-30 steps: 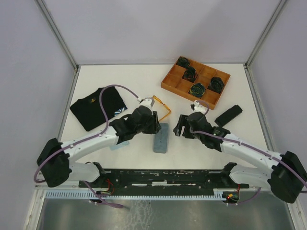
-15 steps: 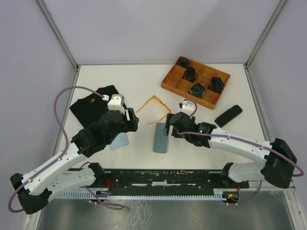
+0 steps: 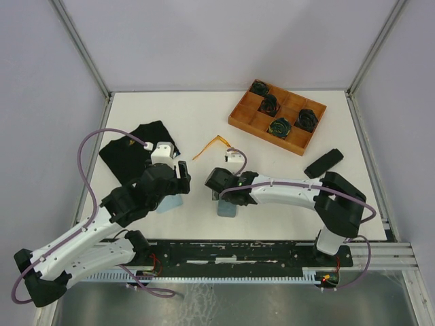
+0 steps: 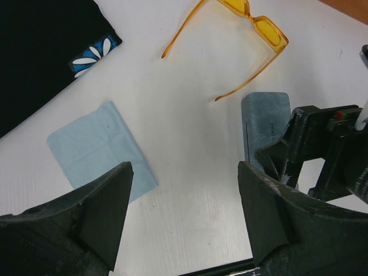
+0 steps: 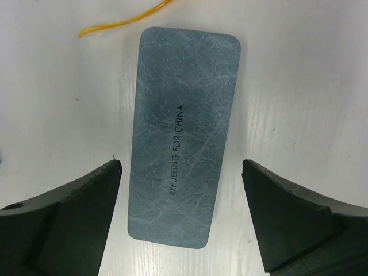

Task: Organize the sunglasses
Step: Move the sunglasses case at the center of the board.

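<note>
Right wrist view: right gripper (image 5: 181, 172), jaws spread, hangs over the grey-blue case (image 5: 183, 115); left gripper (image 4: 183, 172), also spread and empty, hovers near orange-yellow sunglasses (image 4: 269, 31)

A: Starting with the left arm (image 3: 88, 231), stretched up and to the right from the near-left corner, bent at the elbow, forearm angled toward the middle.

B: And carrying the left gripper (image 3: 181, 174) out ahead, tipped forward and down. Holding the jaws wide apart, with nothing between the fingers (image 4: 106, 215).

A: Over to the right arm (image 3: 285, 193) now, folded hard at the elbow above its base, then reaching low and flat across to the left.

B: Ending in the right gripper (image 3: 216, 182), pointed down at a slant. Spread wide as well, gripping nothing. Sitting near the left gripper, not touching
</note>
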Controlling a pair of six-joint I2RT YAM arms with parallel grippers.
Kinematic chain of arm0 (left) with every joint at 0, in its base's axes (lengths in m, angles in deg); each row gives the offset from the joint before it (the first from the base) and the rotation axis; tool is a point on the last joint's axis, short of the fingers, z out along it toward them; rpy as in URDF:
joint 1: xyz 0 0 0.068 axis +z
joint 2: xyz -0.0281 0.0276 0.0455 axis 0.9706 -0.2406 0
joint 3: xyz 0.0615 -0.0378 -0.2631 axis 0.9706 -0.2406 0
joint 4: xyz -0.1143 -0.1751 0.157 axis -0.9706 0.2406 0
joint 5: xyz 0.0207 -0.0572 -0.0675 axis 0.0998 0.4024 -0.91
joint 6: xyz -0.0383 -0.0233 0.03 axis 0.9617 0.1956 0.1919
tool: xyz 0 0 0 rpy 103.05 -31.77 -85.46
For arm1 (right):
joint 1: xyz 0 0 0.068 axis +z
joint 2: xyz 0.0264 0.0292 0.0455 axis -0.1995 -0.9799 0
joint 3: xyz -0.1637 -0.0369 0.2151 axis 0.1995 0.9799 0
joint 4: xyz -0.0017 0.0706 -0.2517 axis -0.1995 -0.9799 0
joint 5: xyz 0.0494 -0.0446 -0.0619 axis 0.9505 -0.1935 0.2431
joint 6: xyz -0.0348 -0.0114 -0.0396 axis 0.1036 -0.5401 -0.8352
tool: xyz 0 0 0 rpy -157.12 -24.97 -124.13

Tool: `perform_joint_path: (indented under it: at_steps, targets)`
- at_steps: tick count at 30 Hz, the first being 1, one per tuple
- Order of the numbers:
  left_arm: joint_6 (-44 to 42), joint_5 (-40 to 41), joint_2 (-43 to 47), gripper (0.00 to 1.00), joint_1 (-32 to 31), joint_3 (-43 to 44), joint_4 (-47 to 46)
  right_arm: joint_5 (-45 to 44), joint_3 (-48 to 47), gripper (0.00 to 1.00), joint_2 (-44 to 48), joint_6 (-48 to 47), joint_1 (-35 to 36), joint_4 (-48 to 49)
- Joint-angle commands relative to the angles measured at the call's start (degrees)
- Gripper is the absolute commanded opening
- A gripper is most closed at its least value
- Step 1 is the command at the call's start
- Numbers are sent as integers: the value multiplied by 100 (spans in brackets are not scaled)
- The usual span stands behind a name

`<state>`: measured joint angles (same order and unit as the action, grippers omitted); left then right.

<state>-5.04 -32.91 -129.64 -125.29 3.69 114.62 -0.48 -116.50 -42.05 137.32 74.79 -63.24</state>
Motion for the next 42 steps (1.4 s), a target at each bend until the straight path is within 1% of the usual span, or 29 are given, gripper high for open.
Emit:
perform_joint_path:
  at_steps: [1, 7, 10, 15, 16, 17, 21, 24, 26, 31, 35, 37, 42]
  targets:
    - [-194, 151, 97, 81, 17, 69, -86, -138, -298, 94, -299, 180, 35, -120]
    - [-204, 129, 133, 81, 17, 67, -87, -7, -375, 94, -653, 203, 32, 4]
    - [-205, 133, 142, 80, 17, 59, -82, -15, -427, 91, -770, 231, 33, -20]
    - [-218, 146, 123, 80, 21, 60, -78, 75, -330, 76, -793, 276, 17, 97]
    - [-222, 148, 114, 80, 17, 60, -78, 98, -307, 76, -790, 294, 15, 114]
    - [-222, 144, 101, 80, 19, 63, -78, 120, -294, 74, -784, 309, 12, 111]
    - [-222, 150, 74, 80, 17, 69, -78, -9, -157, 54, -588, 336, 10, 73]
    - [-231, 148, 79, 80, 21, 64, -78, -253, 68, 44, -174, 337, -28, -99]
    - [-231, 159, 78, 80, 20, 65, -78, -306, 275, 40, 149, 194, -115, -169]
    - [-253, 163, 15, 80, 23, 80, -78, -23, 819, 37, 988, -678, -764, -81]
    - [-266, 141, -29, 80, 40, 82, -77, 854, 1100, 37, 1365, -1694, -1664, 471]
    - [-266, 122, -38, 80, 45, 70, -78, 1133, 935, 37, 1240, -2074, -1994, 523]
    - [-260, 172, -34, 80, 59, 69, -77, 1546, 152, 40, 437, -2768, -2490, 344]
